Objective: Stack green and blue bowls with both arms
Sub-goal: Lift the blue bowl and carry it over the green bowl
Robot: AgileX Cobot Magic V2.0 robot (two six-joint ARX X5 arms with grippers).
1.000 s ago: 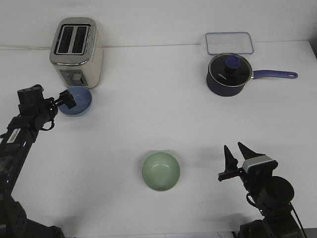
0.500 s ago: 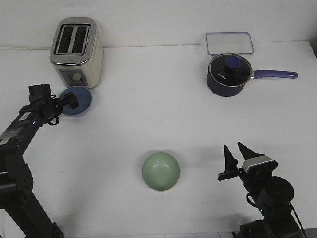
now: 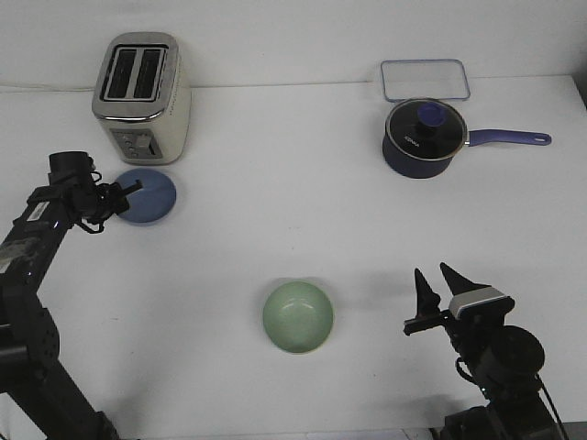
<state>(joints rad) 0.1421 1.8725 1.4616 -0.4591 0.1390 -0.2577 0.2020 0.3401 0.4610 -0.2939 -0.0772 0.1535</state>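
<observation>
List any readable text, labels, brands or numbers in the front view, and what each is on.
No text can be read.
Saucepan: small pale mark on its dark side, too blurred to read.
Toaster: markings around the front controls, too small to read.
Green bowl, blue bowl, clear tray: no print visible.

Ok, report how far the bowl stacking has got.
Nothing is stacked yet: the green bowl sits alone near the front, far from the blue bowl by the toaster. The left gripper is at the blue bowl's rim; grip unclear. The right gripper waits open. Carrying and stacking remain.
</observation>
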